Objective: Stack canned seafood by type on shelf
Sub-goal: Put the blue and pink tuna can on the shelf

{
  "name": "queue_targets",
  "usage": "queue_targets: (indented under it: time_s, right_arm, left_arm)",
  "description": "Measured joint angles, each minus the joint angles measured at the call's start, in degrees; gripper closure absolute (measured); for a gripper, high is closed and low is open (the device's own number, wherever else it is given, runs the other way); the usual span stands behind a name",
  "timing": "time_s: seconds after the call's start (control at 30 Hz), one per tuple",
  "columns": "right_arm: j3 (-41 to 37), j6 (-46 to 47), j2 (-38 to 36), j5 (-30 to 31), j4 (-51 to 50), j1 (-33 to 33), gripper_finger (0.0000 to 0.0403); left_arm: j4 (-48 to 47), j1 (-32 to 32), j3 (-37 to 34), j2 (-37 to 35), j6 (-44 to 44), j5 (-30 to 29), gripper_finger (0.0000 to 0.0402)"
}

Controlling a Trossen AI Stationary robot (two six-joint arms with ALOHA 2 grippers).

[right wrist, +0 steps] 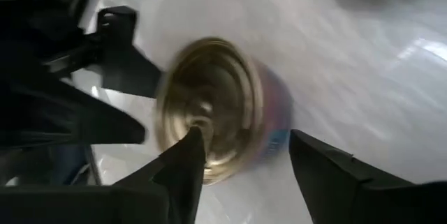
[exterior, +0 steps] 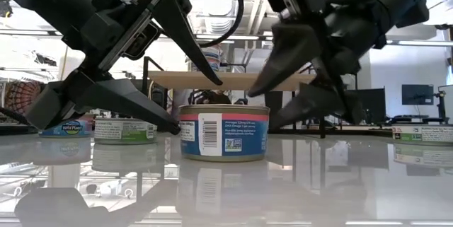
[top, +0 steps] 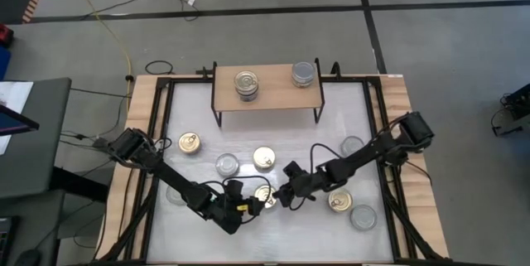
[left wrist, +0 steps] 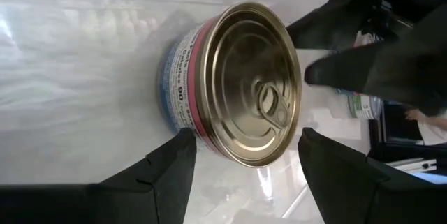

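The gold-lid can (top: 264, 197) stands upright on the table at six o'clock of the shelf (top: 267, 100), between the left gripper (top: 254, 204) and right gripper (top: 284, 193), both with fingers apart, equally near.

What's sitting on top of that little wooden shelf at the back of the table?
On the shelf there are tins in two spots: a gold-lidded tin toward its left and a grey-lidded tin toward its right. Whether either is a stack hiding more tins underneath cannot be told from above.
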Motion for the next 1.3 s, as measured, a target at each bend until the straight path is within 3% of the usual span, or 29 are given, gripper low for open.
queue_targets:
  time_s: [0.43,0.83,1.03,1.3]
  right_arm:
    - [0.9,-1.5,0.7,-0.7,-2.0,-1.6,0.0285]
    - [1.0,-1.6,0.5,-0.8,-5.2,-1.5,0.0341]
    - [1.0,-1.3,0.5,-0.7,-6.8,-1.5,0.0349]
    - [1.0,-1.5,0.5,-0.7,-7.4,-1.6,0.0350]
  left_arm:
    - [0.7,0.0,0.0,0.0,0.3,0.0,0.0162]
    - [7.1,0.9,0.0,-0.1,10.0,0.5,0.0162]
    - [7.0,-0.1,0.0,-0.1,4.6,0.4,0.0162]
    - [0.7,-1.3,0.1,-0.1,-10.4,2.8,0.0162]
